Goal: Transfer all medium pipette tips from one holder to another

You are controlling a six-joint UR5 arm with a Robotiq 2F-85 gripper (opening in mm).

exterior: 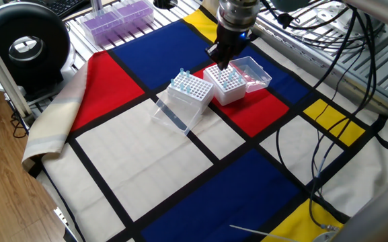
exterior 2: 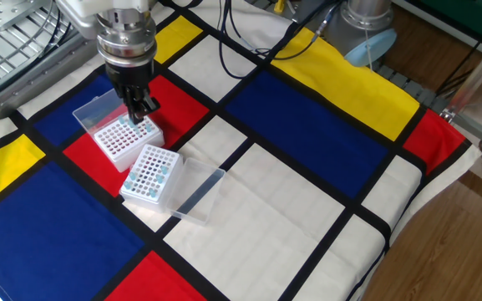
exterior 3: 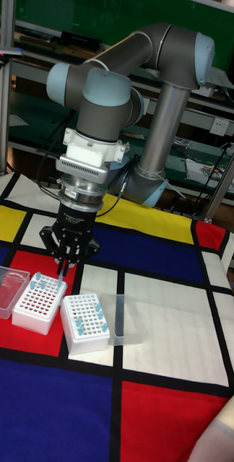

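Working from the left in the tall fixed view, we see a clear lid (exterior 3: pixel 5 289) lying open on the patterned cloth (exterior 3: pixel 167 303) covering the desk. Just right of it stands the first white rack (exterior 3: pixel 39 303), carrying a few medium pipette tips (exterior 3: pixel 41 283) along its far rows. Directly above this rack's right edge hangs our claw (exterior 3: pixel 62 268), its fingers drawn narrow around what looks like one tip; the view is too small to be sure it is gripped. To the right sits the second white rack (exterior 3: pixel 84 322), touching the first at a corner, with blue-topped tips scattered on its right side and its own clear lid (exterior 3: pixel 135 319) beside it.

We judge this is the placing step into the first rack. To do it well, we should keep the claw plumb, centre the tip over an empty hole and descend slowly, releasing only once it seats.

Every tip stands upright, long axis vertical, blue collar up and narrow point down.
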